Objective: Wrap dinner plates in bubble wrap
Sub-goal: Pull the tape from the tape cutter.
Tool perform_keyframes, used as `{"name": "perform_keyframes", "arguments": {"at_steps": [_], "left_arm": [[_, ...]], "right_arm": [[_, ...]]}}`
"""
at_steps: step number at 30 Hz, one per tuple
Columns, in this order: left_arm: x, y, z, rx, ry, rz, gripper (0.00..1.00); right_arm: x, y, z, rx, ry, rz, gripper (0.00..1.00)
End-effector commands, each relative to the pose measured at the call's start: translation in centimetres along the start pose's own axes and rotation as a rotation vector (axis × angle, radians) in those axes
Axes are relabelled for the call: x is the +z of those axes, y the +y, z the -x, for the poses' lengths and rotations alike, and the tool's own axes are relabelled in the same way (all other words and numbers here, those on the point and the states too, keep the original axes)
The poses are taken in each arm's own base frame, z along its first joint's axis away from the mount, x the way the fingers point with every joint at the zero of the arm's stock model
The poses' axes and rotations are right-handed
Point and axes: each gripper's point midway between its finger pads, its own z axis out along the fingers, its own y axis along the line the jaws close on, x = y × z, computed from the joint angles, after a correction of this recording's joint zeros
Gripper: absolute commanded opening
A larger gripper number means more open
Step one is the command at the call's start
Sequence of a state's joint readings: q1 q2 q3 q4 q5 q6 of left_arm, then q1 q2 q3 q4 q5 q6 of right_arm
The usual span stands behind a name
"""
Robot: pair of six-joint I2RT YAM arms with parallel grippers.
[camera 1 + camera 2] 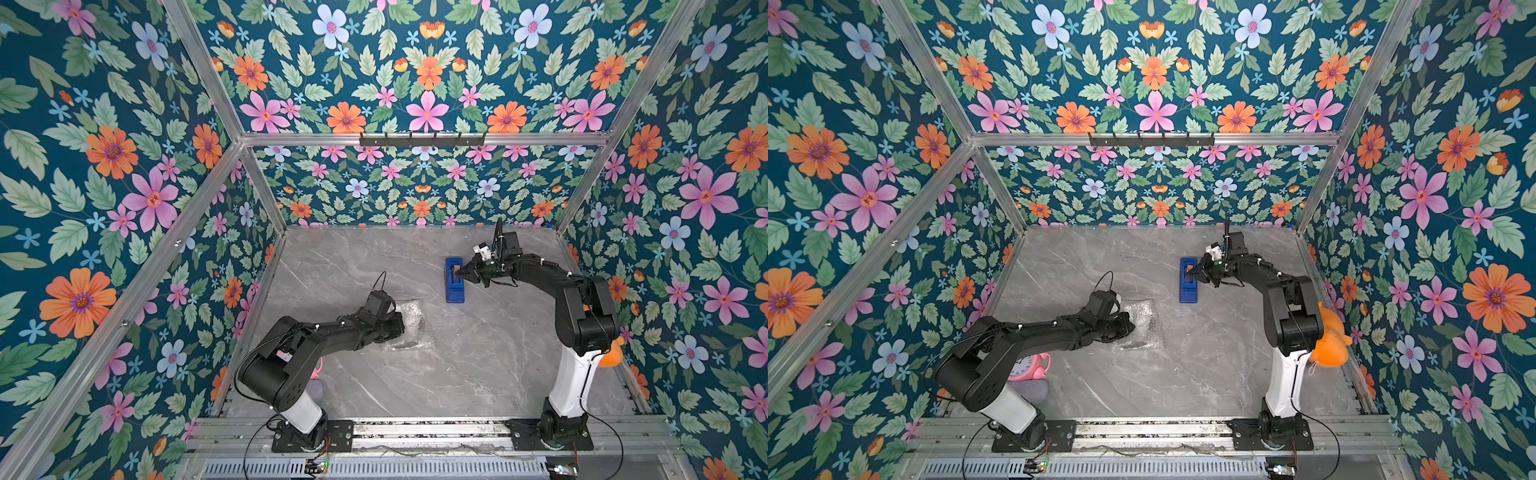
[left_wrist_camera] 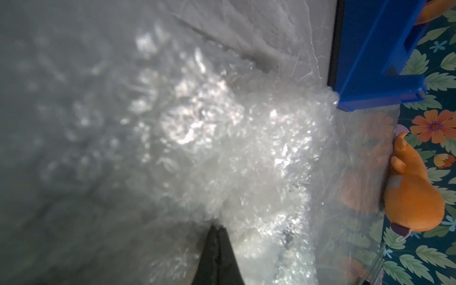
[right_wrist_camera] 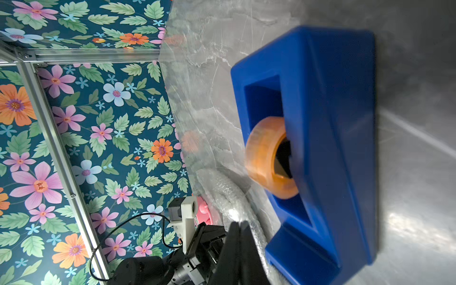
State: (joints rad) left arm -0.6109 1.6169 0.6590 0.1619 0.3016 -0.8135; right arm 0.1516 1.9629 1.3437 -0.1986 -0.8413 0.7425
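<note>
Watching both top views, I read this as the sealing stage: the wrap (image 1: pixel 412 318) sits as a crumpled bundle on the counter (image 1: pixel 478 370), left of centre. The plate isn't plainly visible; a dark streak (image 1: pixel 409 344) under the film at the near edge may be its rim. The left end effector (image 1: pixel 400 323) is closed w/ its tip on the bundle's left side; can't tell if any film is caught btwn the fingers (image 2: pixel 217 246). The right end effector (image 1: pixel 458 272) is also closed, tip at the tape roll (image 3: pixel 266 158) in the blue dispenser (image 1: pixel 454 291); whether it has the tape end I can't tell. Key geometry: the dispenser's long axis runs front-to-back, the right arm comes at it crosswise from the right, and the bundle lies nearer me and to the left of it, apart. So the right arm is the nearer one for tape, the left for pinning the wrap. My guess is any strip has to travel diagonally toward the bundle.
</note>
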Motion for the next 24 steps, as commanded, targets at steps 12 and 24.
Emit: {"name": "perform_keyframes", "arguments": {"at_steps": [12, 24], "left_arm": [[0.3, 1.7, -1.3, -0.025, 0.041, 0.06, 0.0], [0.3, 1.8, -1.4, -0.027, 0.041, 0.06, 0.0]], "right_arm": [[-0.5, -2.0, -5.6, 0.017, 0.034, -0.064, 0.0], [-0.5, -3.9, -7.0, 0.018, 0.042, -0.129, 0.0]]}}
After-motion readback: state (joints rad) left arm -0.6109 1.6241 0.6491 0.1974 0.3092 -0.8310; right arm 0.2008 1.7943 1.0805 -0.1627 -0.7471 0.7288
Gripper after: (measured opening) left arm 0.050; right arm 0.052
